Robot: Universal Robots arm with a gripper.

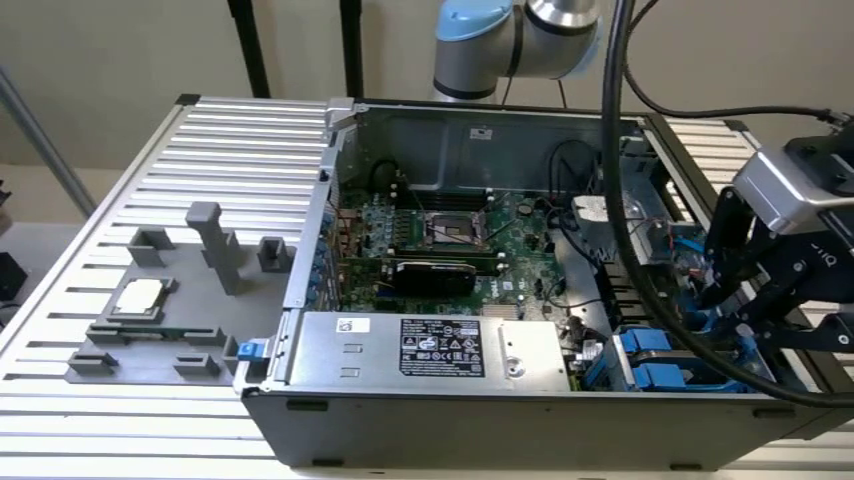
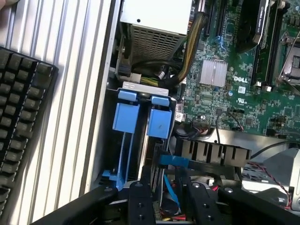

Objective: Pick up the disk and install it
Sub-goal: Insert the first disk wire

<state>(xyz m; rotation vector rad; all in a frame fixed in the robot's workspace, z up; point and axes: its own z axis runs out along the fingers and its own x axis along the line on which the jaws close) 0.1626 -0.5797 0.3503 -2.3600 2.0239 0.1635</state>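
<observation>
Nothing is between my fingers; I see loose wires through the gap. My gripper (image 2: 168, 183) is empty, its fingers apart, and hangs over the drive bay at the case's corner. In the exterior view the gripper (image 1: 731, 318) is at the right, low over the bay, with blue plastic (image 1: 705, 326) showing below it. Two blue carriers (image 2: 140, 117) sit side by side in the bay, right beside my empty gripper.
The open computer case (image 1: 334, 130) lies on a slatted table. Inside are the motherboard (image 1: 441, 235) and the silver power supply (image 1: 427, 350). Thick black cables (image 1: 627, 250) hang past the gripper. A small CPU chip (image 1: 140, 298) rests on the grey fixture. A keyboard (image 2: 23, 122) lies outside the case.
</observation>
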